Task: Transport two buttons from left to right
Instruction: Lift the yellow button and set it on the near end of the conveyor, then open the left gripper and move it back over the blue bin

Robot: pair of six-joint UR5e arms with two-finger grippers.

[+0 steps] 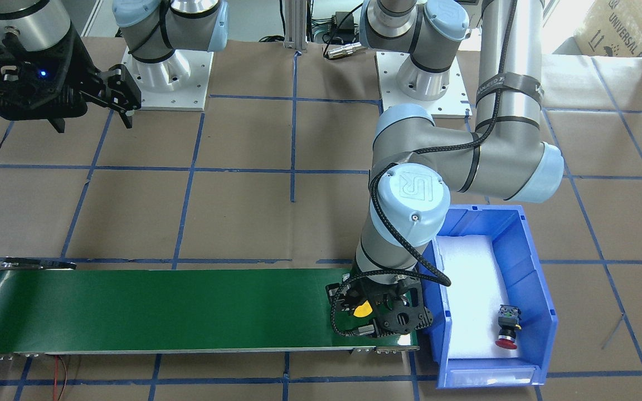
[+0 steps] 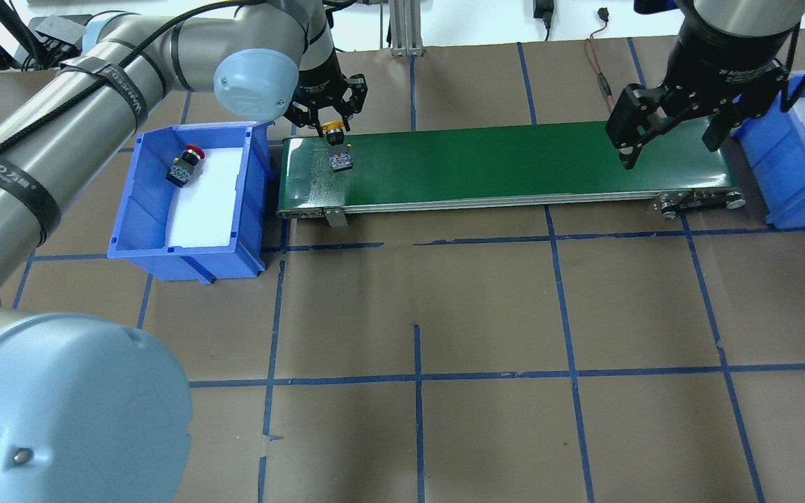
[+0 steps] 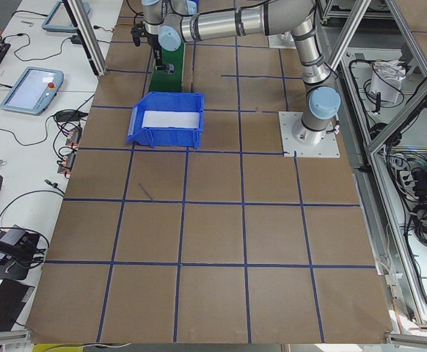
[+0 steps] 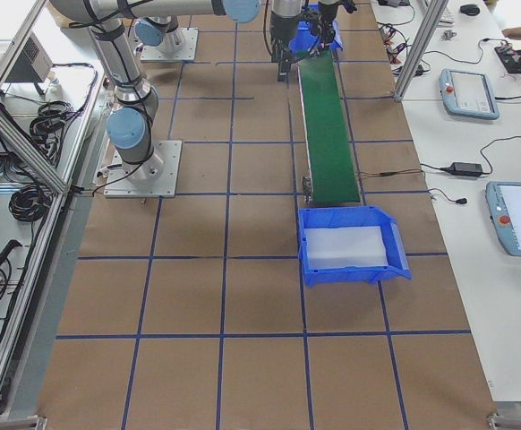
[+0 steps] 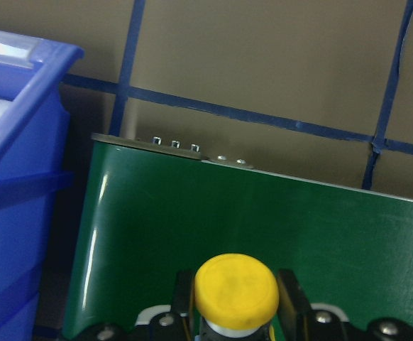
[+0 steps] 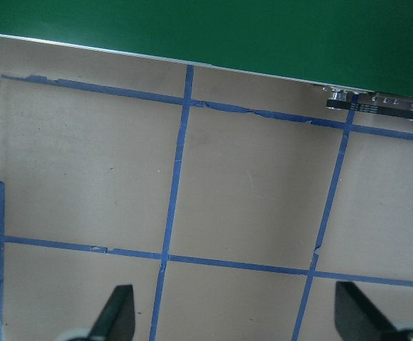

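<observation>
Brown-paper table (image 2: 486,314), marked off in a blue tape grid. Directions below are as in the overhead view. Long green conveyor belt (image 2: 514,164) runs 9-to-3 o'clock across the far half; open-topped blue plastic bin (image 2: 257,202) sits just off the belt's 9 o'clock end; second blue plastic bin (image 2: 790,188) sits just off its 3 o'clock end; each holds a white foam liner (image 2: 210,202).

My left gripper (image 2: 333,128) is down over the belt's 9 o'clock end, clamped on the round cap of the yellow-capped push-button (image 2: 340,159). In my wrist view a finger (image 5: 183,293) presses each side of the cap; the black-grey blocky body sticks out sideways from the cap, toward 6 o'clock. Whether the body bears on the belt or sits just clear, I cannot tell.

Red-capped push-button (image 2: 182,166), same blocky body, lies on its side on the liner of the 9 o'clock bin; position is toward the bin's 11 o'clock corner, with the cap pointing to about 1 o'clock. It is near the 9 o'clock wall; whether it touches, I cannot tell.

My right gripper (image 2: 668,143) has its jaws spread wide with nothing between them; it hangs well above the surface by the belt's 3 o'clock end. In its wrist view the fingertips (image 6: 118,316) are far apart over brown paper, with the belt's edge along 12 o'clock.
</observation>
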